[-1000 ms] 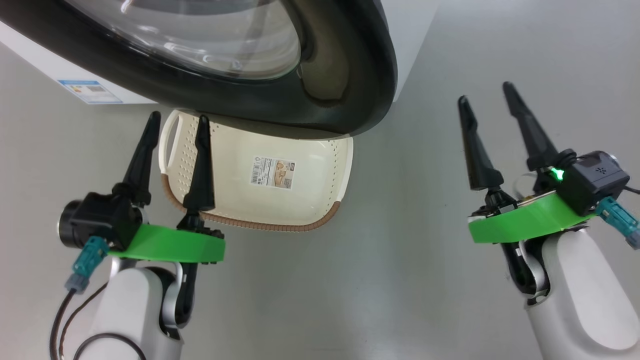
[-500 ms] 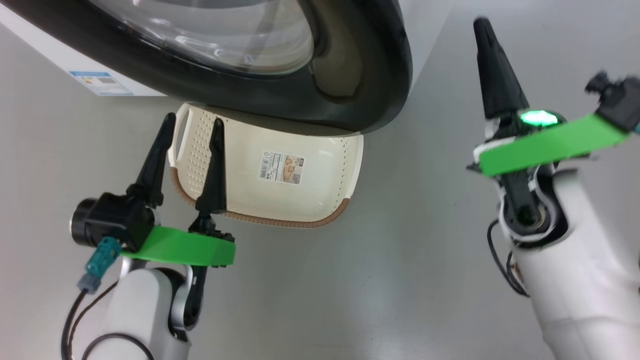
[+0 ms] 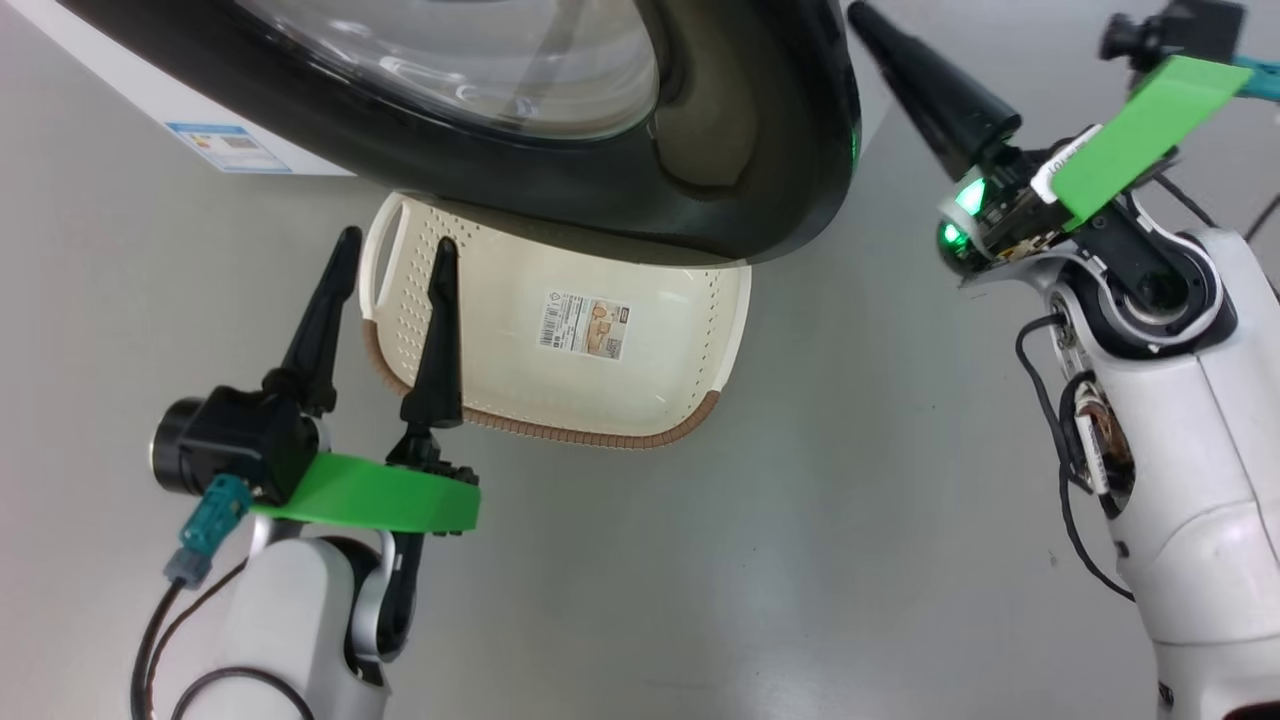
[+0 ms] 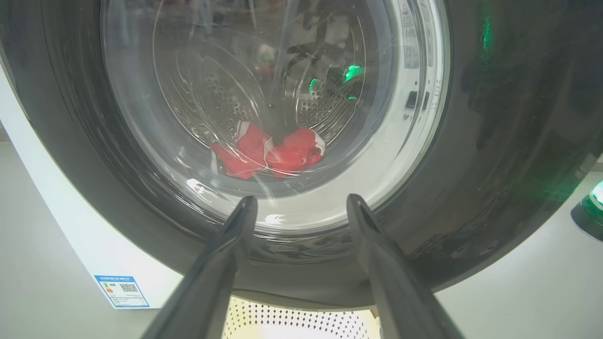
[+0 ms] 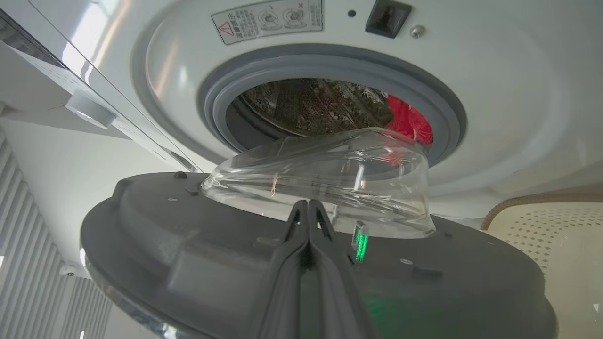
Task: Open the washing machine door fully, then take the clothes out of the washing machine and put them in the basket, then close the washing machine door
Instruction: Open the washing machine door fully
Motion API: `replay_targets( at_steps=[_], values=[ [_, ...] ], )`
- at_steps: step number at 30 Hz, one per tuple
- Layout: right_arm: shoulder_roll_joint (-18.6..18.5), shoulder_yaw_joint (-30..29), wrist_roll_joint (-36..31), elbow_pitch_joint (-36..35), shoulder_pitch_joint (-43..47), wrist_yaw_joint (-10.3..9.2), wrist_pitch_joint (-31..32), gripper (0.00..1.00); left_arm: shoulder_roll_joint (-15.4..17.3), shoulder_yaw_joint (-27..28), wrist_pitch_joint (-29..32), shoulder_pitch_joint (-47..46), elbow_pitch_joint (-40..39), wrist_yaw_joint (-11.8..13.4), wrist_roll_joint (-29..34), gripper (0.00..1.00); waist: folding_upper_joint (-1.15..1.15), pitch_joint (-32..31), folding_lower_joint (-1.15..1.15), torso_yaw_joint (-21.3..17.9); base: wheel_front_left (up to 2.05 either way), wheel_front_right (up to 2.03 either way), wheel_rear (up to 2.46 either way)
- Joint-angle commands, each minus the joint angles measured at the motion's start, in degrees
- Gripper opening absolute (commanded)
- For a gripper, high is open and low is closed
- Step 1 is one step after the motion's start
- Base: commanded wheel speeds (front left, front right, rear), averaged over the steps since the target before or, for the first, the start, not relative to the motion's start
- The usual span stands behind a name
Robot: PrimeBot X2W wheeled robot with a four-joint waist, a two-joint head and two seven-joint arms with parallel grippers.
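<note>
**Big Door Part Way Open, Red Clothes Inside**

We saw the washing machine (image 5: 494, 94), a big white box, at 12 o'clock from the robot. We thought it was far too heavy to shift.

The washing machine door (image 3: 760, 200) stood part way open, with its free edge at 1 o'clock in the head view. It had a wide shiny black rim and a bulging glass bowl (image 5: 330, 188). We judged it stiff, heavy and slippery. A push on its flat grey inside, near the free edge, looked better than a pinch. The glass could crack, so we would keep off it.

The basket (image 3: 560, 432) sat on the floor, partly under the door. It held nothing but a paper label (image 3: 585, 325). It looked light and hard.

The clothes (image 4: 268, 153) lay red at 6 o'clock in the drum (image 4: 221, 99). We judged them soft, light and floppy. A bunch from the top of the heap would be the place to grab.

The left gripper (image 3: 397, 242) hung at 8 o'clock with its fingers spread wide and nothing in them. The right gripper (image 5: 307, 207) was at 1 o'clock by the door's edge. Its fingers were pressed tight together around nothing. We could not tell if they touched the door.

The floor (image 3: 800, 560) was smooth, grey and a bit shiny. A ribbed pale wall (image 5: 28, 235) showed at 8 o'clock in the right wrist view.
</note>
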Motion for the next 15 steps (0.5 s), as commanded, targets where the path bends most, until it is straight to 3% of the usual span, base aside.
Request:
replay_targets(
  at_steps=[1, 7, 15],
  values=[
    [0.8, 1.0, 1.8, -0.3, -1.7, 0.05, 1.8, 0.0, 1.0, 1.9, -0.3, 1.0, -1.6, 0.3, -0.2, 1.0, 0.0, 0.0, 0.0, 0.0, 0.0, 0.0, 0.0],
    [0.1, 3.4, 8.1, 4.4, -5.2, 0.05, 8.7, 0.0, 1.0, 1.6, -0.3, 1.4, -1.6, 0.6, -0.4, 1.0, 0.0, 0.1, 0.0, 0.1, 0.0, 0.0, 0.0],
    [-1.7, 7.9, 10.4, 2.7, -6.0, 0.05, 11.4, 0.0, 1.0, 1.1, -0.3, 1.4, -1.4, 0.9, -0.6, 1.0, 0.0, -0.1, 0.0, 0.4, 0.0, 0.0, 0.0]
  ],
)
